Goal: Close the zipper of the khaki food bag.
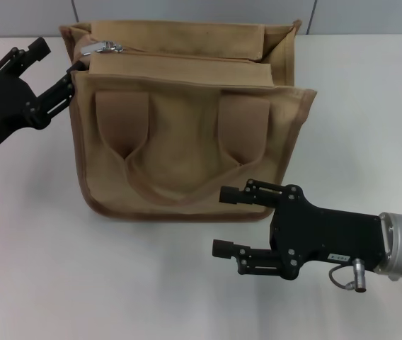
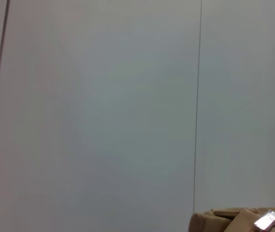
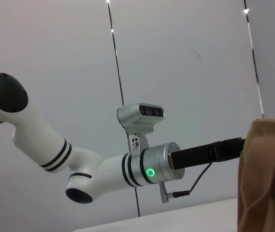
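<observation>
A: Where is the khaki food bag (image 1: pixel 187 120)?
B: Upper centre of the head view, on the white table (image 1: pixel 59 269). The zipper (image 1: pixel 105 47) slider sits at the bag's upper-left corner.
A: And the grippers?
B: The left gripper (image 1: pixel 58 69), upper left, has its fingers spread against the bag's left edge. The right gripper (image 1: pixel 224 222), lower right, is spread before the bag's lower right corner, holding nothing.

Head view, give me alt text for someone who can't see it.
A khaki food bag stands on a white table, its zipper slider at the bag's left end. The left hand touches the bag's left edge; the right hand, open, hovers before the bag's front.
</observation>
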Motion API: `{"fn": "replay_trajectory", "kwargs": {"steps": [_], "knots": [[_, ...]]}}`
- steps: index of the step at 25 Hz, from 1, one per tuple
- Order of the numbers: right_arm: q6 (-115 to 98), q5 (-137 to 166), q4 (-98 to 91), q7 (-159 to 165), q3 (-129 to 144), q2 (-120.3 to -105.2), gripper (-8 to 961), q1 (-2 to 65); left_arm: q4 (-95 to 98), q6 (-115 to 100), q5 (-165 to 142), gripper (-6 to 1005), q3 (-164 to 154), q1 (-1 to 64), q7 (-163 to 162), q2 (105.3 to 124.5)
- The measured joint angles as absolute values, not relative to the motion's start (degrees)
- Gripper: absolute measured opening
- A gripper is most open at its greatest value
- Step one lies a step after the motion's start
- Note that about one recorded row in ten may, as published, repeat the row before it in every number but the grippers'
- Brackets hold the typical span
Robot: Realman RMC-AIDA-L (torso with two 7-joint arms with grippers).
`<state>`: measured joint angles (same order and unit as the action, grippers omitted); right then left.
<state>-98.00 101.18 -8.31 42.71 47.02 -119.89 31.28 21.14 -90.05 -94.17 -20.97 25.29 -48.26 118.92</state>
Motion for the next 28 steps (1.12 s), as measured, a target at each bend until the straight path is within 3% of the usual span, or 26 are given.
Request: {"fn": "replay_trajectory", "kwargs": {"steps": [14,28], "knots": [[-96.86,100.24,-8.32,42.71,47.02,-119.88,749,32.72,32.86,-92.24,-95.13,734,-33.10,23.02,-54.01,118.53],[-95.70,98.95,-7.16,40.50,46.92,-119.89,749,32.83,32.70,-89.25,-88.65,658,-33.87,23.81,-53.48,118.86]]}}
